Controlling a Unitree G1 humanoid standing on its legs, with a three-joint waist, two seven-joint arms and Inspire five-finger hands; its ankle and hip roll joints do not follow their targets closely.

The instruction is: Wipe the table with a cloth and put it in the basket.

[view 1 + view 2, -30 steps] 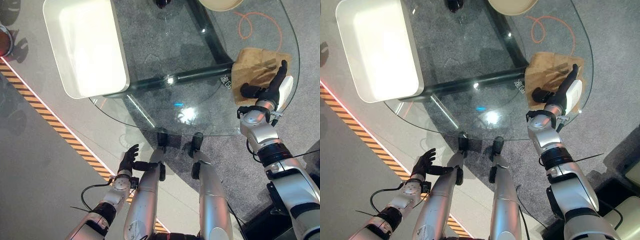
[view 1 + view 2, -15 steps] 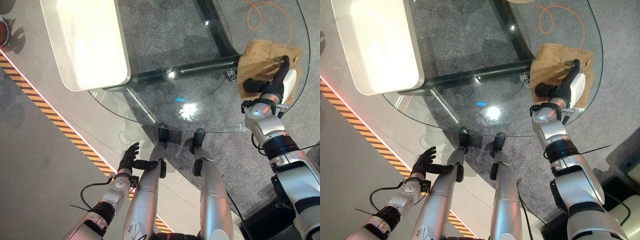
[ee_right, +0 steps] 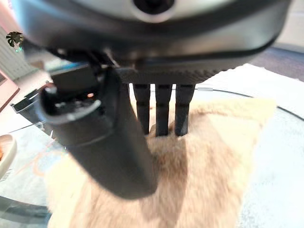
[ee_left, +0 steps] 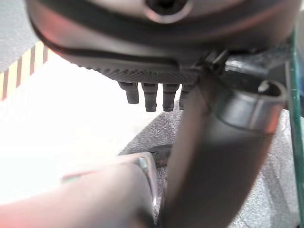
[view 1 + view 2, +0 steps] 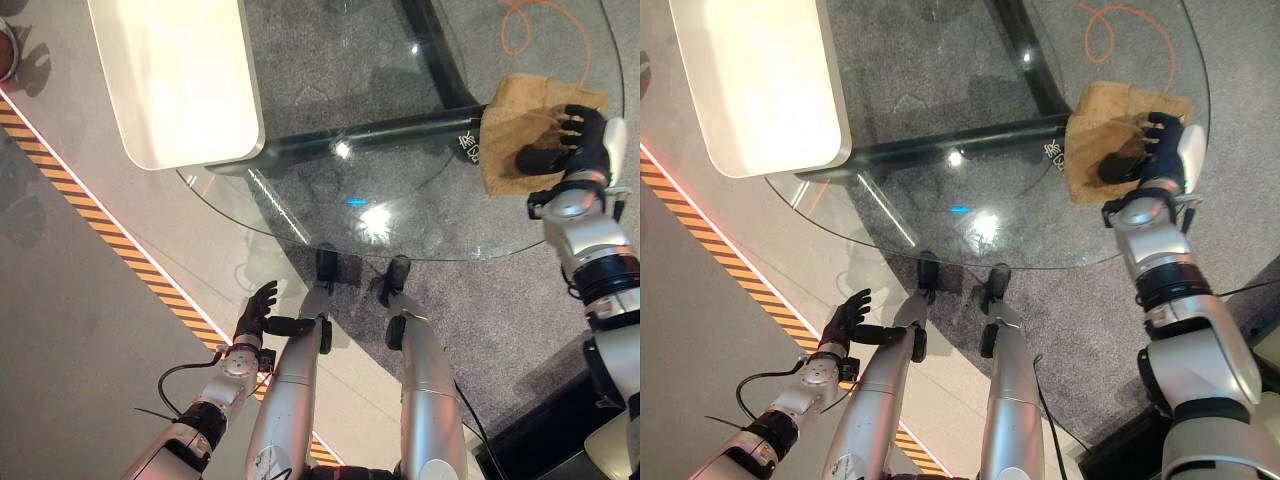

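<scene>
tan, fuzzy cloth [image 5: 520, 125] lies flat on the round glass worktop [image 5: 400, 120], close to its right edge. right hand [image 5: 575, 140] rests on top of the cloth: in the right wrist view its fingers [image 3: 161, 111] reach straight down onto the pile and press it, thumb alongside, nothing pinched or gathered. left hand [image 5: 255, 315] hangs low beside the robot's left side, well apart from the worktop, over the pale floor near a black-and-orange striped strip [image 5: 90, 225]; its fingers are relaxed and spread, holding nothing. white open bin [image 5: 180, 70] stands at the worktop's far left edge. orange cord [image 5: 535, 25] curls on the grey carpet seen through the glass.
</scene>
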